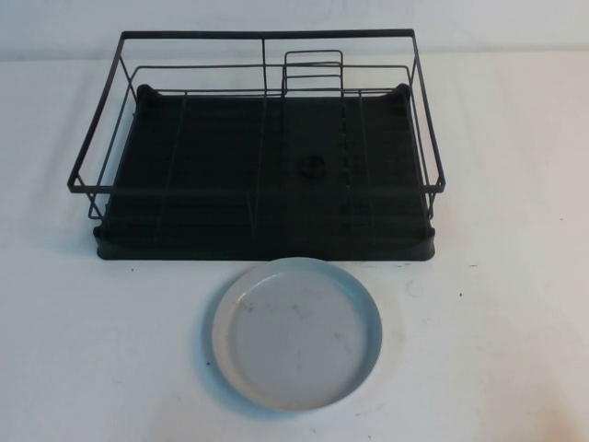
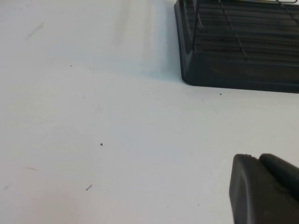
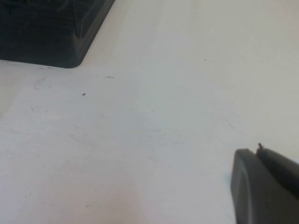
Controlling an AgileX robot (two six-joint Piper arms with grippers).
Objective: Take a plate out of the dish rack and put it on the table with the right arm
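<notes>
From the high view I read the job as done, or all but done; the plate [image 1: 296, 333] lies flat on the worktop [image 1: 497, 350], nearest to my side, just in front of the dish rack [image 1: 258, 147] and right up at its front lip; its rim looks level and nothing grips it.

Neither arm shows in the high view at all; so I judge both are drawn back toward the robot's side. The left end effector [image 2: 264, 189] appears only as a dark corner in its own wrist view, over bare worktop with a front corner of the rack's tray base beyond it; the right end effector [image 3: 266, 186] shows the same way in its wrist view, a dark edge low in the picture with another corner of the tray base farther off. In both cases I cannot tell whether the fingers are parted or closed; only one sliver of each is in shot; what I can say is that neither has the plate.

If anything remains, I judge it is only to keep the right arm parked clear; no further grasp seems called for.

Farther back, the rack stands empty as far as I can make out; the black tray base, a small round fitting near its middle, and the small wire divider [image 1: 313, 69] at the rear rail. The ribbed floor is dark enough that a low dark item could escape me; the plate itself is out of both wrist views.
</notes>
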